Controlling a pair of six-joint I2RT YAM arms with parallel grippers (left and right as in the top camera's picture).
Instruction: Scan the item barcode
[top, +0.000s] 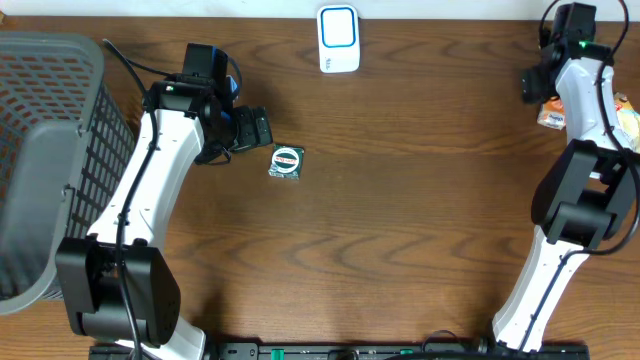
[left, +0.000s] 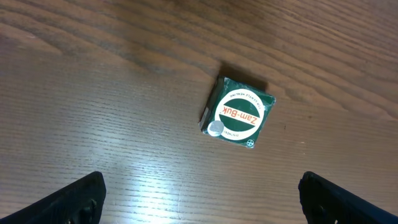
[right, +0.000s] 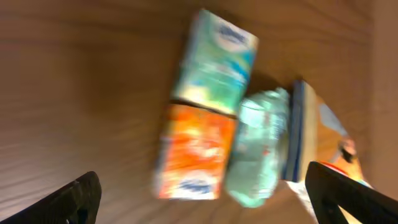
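Overhead, the green Zam-Buk box (top: 286, 162) is lying flat, label up, just right of the left gripper (top: 258, 129). The right gripper (top: 535, 83) is hovering far right, its jaws hard to make out.

In the left wrist view the fingers are standing wide apart, gripping nothing. The near-square box is sitting skewed, its lettering upside down.

In the right wrist view the fingers are gaping, empty, over blurred packets (right: 211, 112).

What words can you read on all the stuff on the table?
"Zam-Buk": on the white oval of the green box.
Small print around that oval: too small to read.
Print on the packets in the right wrist view: too blurred to read.
White scanner: no text that can be read.
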